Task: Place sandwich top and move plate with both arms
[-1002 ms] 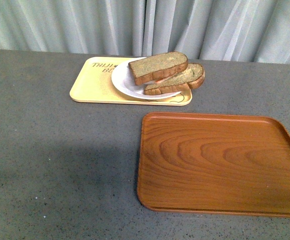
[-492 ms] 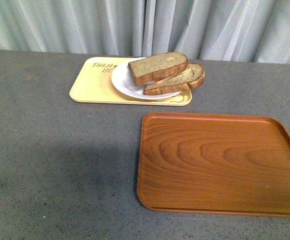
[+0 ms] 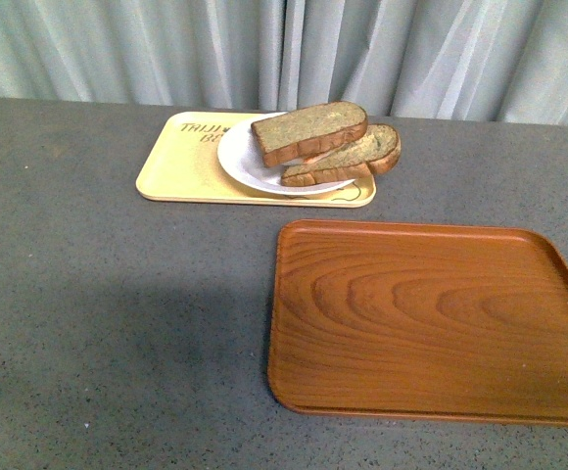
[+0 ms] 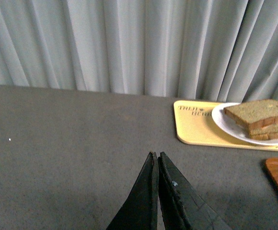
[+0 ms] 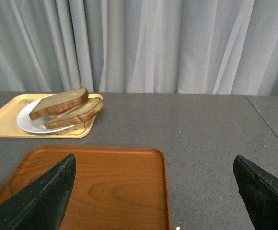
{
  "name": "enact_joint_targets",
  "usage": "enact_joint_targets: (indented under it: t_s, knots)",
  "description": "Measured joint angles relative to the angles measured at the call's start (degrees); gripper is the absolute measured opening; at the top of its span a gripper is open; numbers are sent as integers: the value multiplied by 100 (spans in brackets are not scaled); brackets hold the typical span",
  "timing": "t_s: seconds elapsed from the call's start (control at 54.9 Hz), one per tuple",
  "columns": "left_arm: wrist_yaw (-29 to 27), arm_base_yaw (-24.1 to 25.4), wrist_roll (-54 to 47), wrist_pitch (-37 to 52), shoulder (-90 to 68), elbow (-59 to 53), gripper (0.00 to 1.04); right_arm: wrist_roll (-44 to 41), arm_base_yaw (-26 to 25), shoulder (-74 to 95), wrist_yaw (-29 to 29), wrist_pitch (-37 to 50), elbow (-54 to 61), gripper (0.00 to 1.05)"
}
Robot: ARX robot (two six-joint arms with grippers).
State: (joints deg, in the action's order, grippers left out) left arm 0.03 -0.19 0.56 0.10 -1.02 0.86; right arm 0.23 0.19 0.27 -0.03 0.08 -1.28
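The sandwich top, a thick brown slice, lies tilted on a lower slice on the white plate, which sits on the yellow tray at the back of the table. It also shows in the left wrist view and the right wrist view. Neither arm shows in the front view. My left gripper is shut and empty above bare grey table, well short of the plate. My right gripper is wide open and empty above the near part of the wooden tray.
A brown wooden tray lies empty on the right near side of the grey table. Pale curtains hang behind the table's far edge. A table seam runs at the far right in the right wrist view.
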Motion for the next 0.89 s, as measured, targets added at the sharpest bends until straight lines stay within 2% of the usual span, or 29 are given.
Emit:
enact_joint_targets:
  t_s: [0.31, 0.547, 0.692, 0.783, 0.838, 0.893]
  knots:
    - [-2, 7, 2, -11, 11, 0, 2, 0, 0, 0, 0, -4, 0, 96]
    - [-2, 7, 0, -11, 11, 0, 40, 0, 0, 0, 2, -4, 2, 96]
    - [-2, 7, 0, -11, 11, 0, 76, 0, 0, 0, 2, -4, 0, 96]
    - [-2, 7, -2, -11, 13, 0, 92, 0, 0, 0, 2, -4, 2, 96]
    - [-2, 7, -13, -11, 13, 0, 98, 0, 2, 0, 0, -4, 0, 96]
    - [-2, 7, -13, -11, 13, 0, 95, 0, 0, 0, 2, -4, 0, 96]
